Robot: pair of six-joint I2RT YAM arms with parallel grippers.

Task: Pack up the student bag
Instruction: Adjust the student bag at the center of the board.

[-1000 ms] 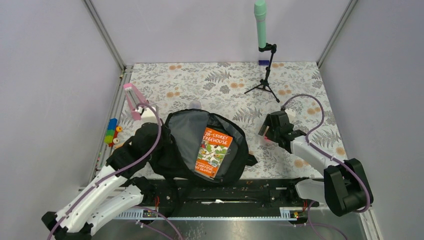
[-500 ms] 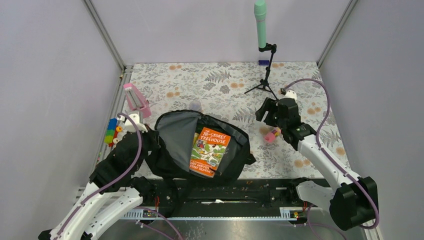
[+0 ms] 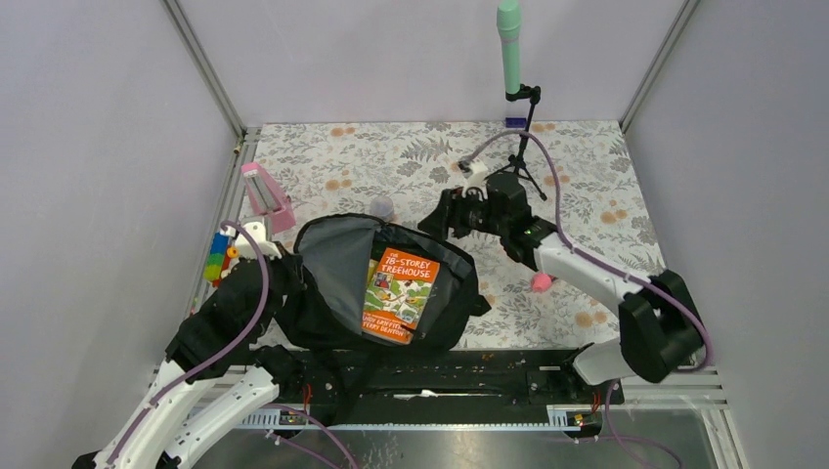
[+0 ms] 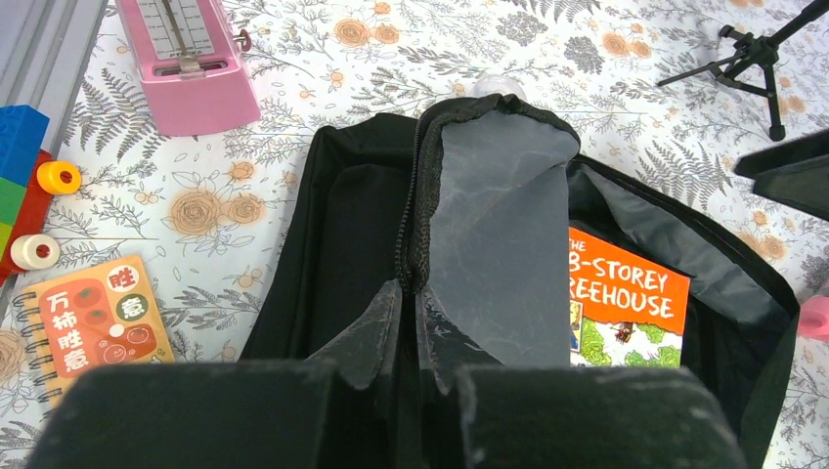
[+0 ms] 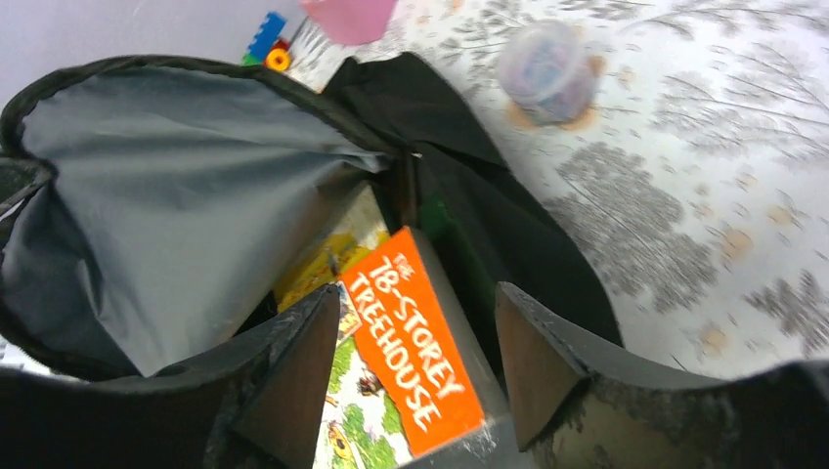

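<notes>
Student bag is laid unzipped on the floral surface, between the two claws, with its grey lining turned upward. The left claw is pressed together on the bag's near-left edge: a fold of lining and the zip seam are pinched between its fingers. Ahead of this claw and to its right, an orange book titled "78-Storey Treehouse" is seen lying inside the bag's main compartment. To the left of the left claw a small spiral notebook with Chinese characters is laid on the surface. Coloured toy blocks are seen beyond it, and a pink metronome farther ahead.

The right claw is held spread above the bag's far right rim, its fingers well apart. The book's orange title band is framed in the gap below them; whether it is touched cannot be told. Beyond the right claw, past the bag's rim, a small clear tub is stood on the surface. Behind this claw, beside its forearm, a small pink object is seen. A black tripod carrying a green tube is stood near the claw's wrist, on the side away from the bag.
</notes>
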